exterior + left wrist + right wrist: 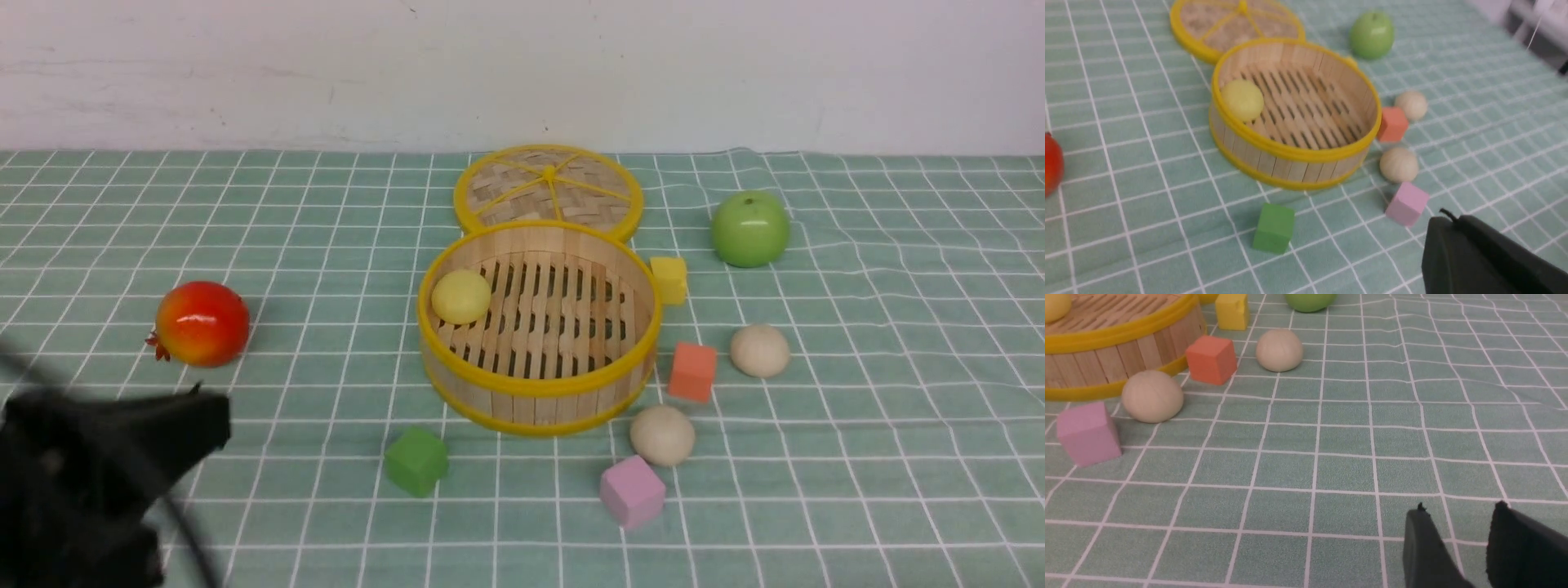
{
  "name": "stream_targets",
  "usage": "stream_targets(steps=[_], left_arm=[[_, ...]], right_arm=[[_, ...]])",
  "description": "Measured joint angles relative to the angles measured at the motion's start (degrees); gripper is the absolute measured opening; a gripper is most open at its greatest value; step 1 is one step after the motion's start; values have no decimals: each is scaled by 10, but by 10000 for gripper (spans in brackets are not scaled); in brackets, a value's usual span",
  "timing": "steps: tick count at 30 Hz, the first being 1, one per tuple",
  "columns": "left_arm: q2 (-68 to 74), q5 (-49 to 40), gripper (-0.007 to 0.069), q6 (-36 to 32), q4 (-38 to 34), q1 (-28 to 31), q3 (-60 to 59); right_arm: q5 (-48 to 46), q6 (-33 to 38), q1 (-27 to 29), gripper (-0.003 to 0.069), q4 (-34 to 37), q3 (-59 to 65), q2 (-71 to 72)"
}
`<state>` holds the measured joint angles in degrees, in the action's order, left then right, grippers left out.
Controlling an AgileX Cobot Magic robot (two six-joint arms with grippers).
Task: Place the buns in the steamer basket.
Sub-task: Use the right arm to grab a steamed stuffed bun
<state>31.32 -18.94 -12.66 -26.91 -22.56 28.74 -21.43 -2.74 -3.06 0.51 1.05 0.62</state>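
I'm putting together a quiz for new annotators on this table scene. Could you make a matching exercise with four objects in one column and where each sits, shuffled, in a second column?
Things:
1. pale yellow bun
2. woven lid
3. pink cube
4. pomegranate

Places:
A. alone on the cloth, left of the steamer basket
B. on the slatted floor inside the steamer basket
C. flat on the cloth behind the steamer basket
D. on the cloth in front of the steamer basket, beside a beige bun

Pairs: 1-B, 2-C, 3-D, 4-A.

Pale yellow bun [461, 296] lies in the steamer basket [535, 390]; two beige buns [662, 435] [759, 351] rest outside, to its right.
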Motion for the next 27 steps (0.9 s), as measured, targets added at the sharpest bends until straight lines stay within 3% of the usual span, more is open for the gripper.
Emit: stream_targets(steps=[3, 6, 7, 8, 11, 14, 17, 20, 27], left_arm=[[-55, 29, -14, -28, -34, 0, -60], [-88, 32, -14, -41, -44, 0, -100], [-89, 32, -14, -42, -45, 0, -105], [-94, 32, -14, -44, -46, 0, -119], [-95, 32, -14, -44, -47, 0, -141], [-95, 32, -14, -44, -48, 0, -158], [-95, 32, -14, -44, -48, 0, -170], [-95, 32, -14, -44, -48, 0, -176], [-95, 32, -14, -44, -48, 0, -180]], right_arm=[[9, -14, 0, 240, 19, 0, 0], [44, -68, 0, 240, 112, 4, 0], [44, -68, 0, 240, 112, 4, 0], [82, -102, 0, 240, 171, 4, 0], [147, -129, 0, 240, 237, 4, 0], [210, -137, 0, 240, 289, 4, 0], [206, -146, -6, 237, 317, -9, -1], [115, -127, -20, 210, 307, -83, -49], [-237, 62, -60, 102, 227, -361, -373]])
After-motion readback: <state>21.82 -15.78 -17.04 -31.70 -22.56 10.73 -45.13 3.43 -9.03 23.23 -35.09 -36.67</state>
